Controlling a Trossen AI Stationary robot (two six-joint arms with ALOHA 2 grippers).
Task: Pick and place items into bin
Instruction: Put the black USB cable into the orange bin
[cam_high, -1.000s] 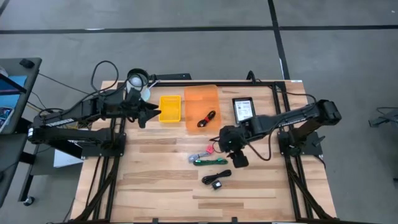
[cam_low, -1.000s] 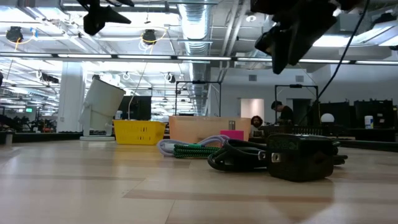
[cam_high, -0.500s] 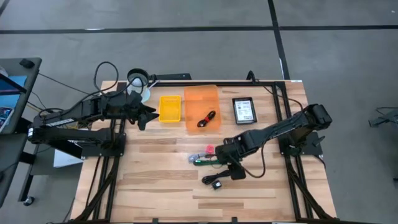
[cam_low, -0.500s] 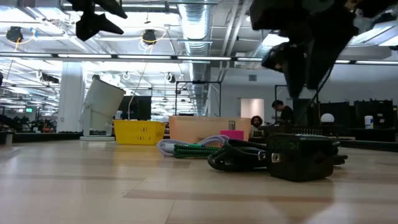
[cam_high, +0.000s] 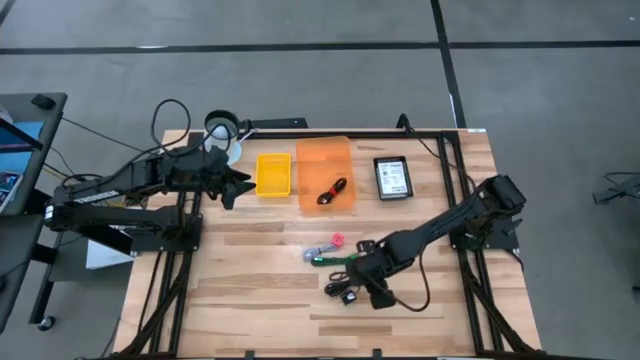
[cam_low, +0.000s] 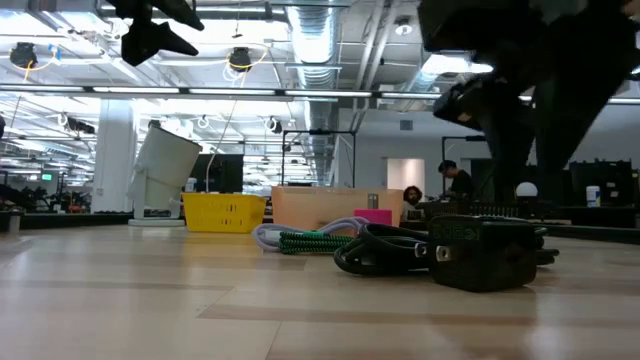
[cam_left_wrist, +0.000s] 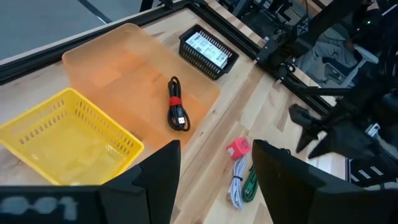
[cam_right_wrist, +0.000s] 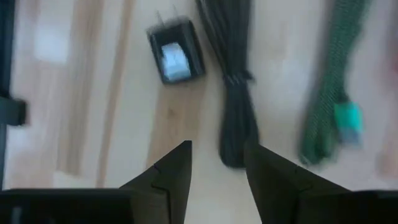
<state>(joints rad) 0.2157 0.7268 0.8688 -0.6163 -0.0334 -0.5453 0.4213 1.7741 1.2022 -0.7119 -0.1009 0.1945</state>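
Items lay loose on the pale, plank-grained wooden bench (cam_high: 250, 300): a black coiled cable (cam_right_wrist: 235, 118) with its boxy plug (cam_right_wrist: 176, 53), a braided green cable (cam_right_wrist: 328, 106), a small pink block (cam_high: 337, 240). The right tool (cam_high: 372, 290) hung low over the black cable, fingers parted, grasping nothing. One black cable (cam_left_wrist: 176, 112) lay in the translucent orange bin (cam_left_wrist: 112, 59), beside a yellow mesh basket (cam_left_wrist: 59, 146). The left tool (cam_high: 240, 183) waited released near that basket.

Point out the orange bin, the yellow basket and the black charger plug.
orange bin (cam_high: 318, 159), high view, bare floor near its back wall
yellow basket (cam_high: 273, 174), high view, middle of its floor
black charger plug (cam_right_wrist: 175, 55), right wrist view, its white label
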